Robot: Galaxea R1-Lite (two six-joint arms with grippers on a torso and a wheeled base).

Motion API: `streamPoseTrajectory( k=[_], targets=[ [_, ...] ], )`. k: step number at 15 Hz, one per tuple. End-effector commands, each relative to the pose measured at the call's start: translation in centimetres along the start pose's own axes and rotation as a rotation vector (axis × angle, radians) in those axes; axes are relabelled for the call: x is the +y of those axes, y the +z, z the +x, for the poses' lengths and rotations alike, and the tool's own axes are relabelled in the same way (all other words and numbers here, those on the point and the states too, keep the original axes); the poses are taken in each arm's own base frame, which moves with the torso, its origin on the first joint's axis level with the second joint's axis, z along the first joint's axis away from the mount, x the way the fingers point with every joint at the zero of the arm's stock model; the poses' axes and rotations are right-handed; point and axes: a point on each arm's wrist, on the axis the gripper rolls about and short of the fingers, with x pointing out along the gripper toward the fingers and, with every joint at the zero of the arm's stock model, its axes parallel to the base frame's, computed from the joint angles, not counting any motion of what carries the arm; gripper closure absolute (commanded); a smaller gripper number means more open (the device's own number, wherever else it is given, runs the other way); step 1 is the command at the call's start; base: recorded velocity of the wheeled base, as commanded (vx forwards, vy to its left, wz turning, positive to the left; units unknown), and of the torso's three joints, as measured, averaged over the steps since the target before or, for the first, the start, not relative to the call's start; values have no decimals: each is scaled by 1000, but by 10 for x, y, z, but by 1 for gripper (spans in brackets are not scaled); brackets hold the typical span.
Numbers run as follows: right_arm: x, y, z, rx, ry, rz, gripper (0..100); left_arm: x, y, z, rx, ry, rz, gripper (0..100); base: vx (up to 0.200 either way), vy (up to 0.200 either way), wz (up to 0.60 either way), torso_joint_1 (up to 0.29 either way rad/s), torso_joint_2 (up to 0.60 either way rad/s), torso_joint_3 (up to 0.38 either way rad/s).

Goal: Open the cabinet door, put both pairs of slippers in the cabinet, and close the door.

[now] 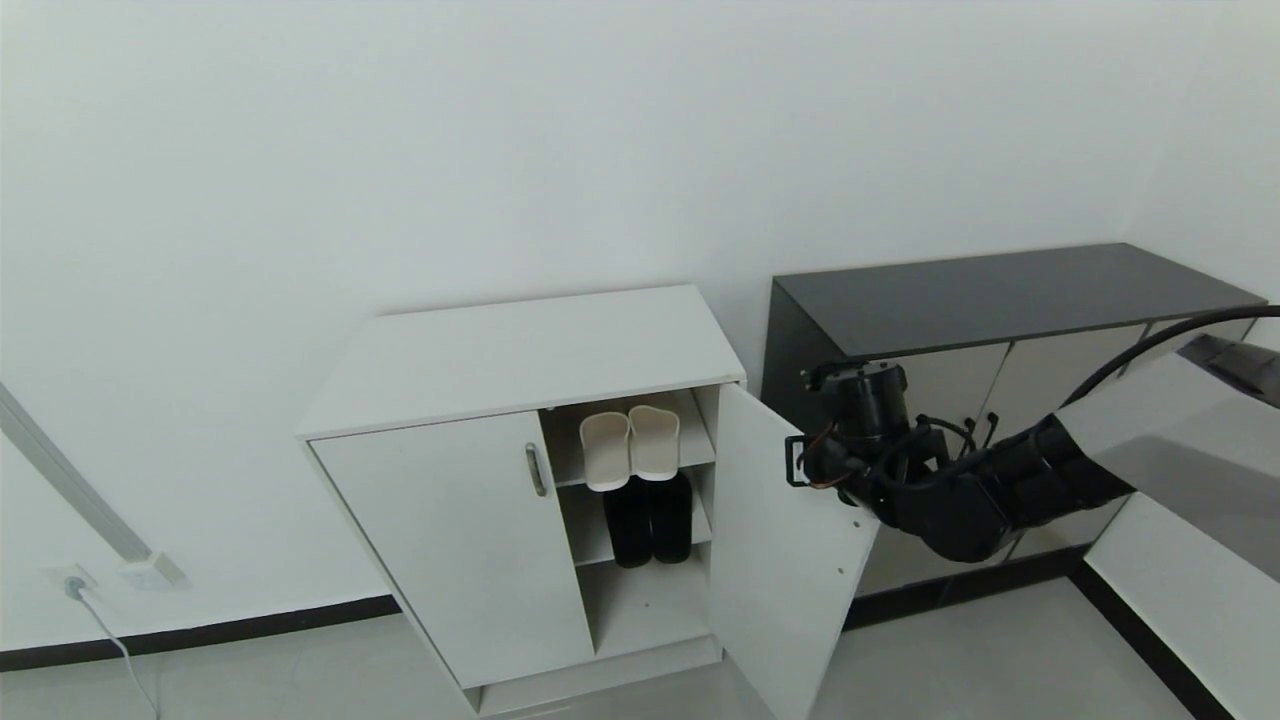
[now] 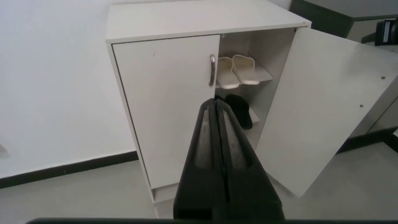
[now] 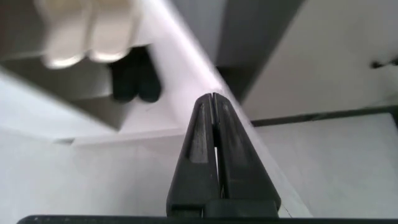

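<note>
The white cabinet (image 1: pixel 520 350) stands against the wall with its right door (image 1: pixel 780 540) swung wide and its left door shut. A cream pair of slippers (image 1: pixel 630 445) lies on the top shelf, and a black pair (image 1: pixel 650 520) on the shelf below. My right arm (image 1: pixel 900 470) is at the outer face of the open door, near its free edge. The right gripper (image 3: pixel 214 99) is shut on nothing, just over the door's edge (image 3: pixel 186 56). My left gripper (image 2: pixel 216 102) is shut and empty in front of the cabinet, pointing at the gap beside the left door's handle (image 2: pixel 212 70).
A low sideboard with a black top (image 1: pixel 1000 290) stands right of the cabinet, close behind the open door and my right arm. A wall socket with a cable (image 1: pixel 75 585) is at the far left. Bare floor (image 1: pixel 950 660) lies in front.
</note>
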Motion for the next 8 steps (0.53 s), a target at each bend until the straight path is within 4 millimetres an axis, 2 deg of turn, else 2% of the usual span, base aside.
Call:
streamPoseTrajectory(
  k=[1,2,4,5,8],
  targets=[
    [18,5,-22,-22,56,-2,100,0,0,0,0,0,0,100,0,0,0,0,0,0],
    [20,9,-30,-31,68,0,100,0,0,0,0,0,0,100,0,0,0,0,0,0],
    [19,9,-34,-32,72,0,100,0,0,0,0,0,0,100,0,0,0,0,0,0],
    [17,8,-32,-27,66,-2,100,0,0,0,0,0,0,100,0,0,0,0,0,0],
    [17,-15,-11,35,42,-25,100,0,0,0,0,0,0,100,0,0,0,0,0,0]
  ],
)
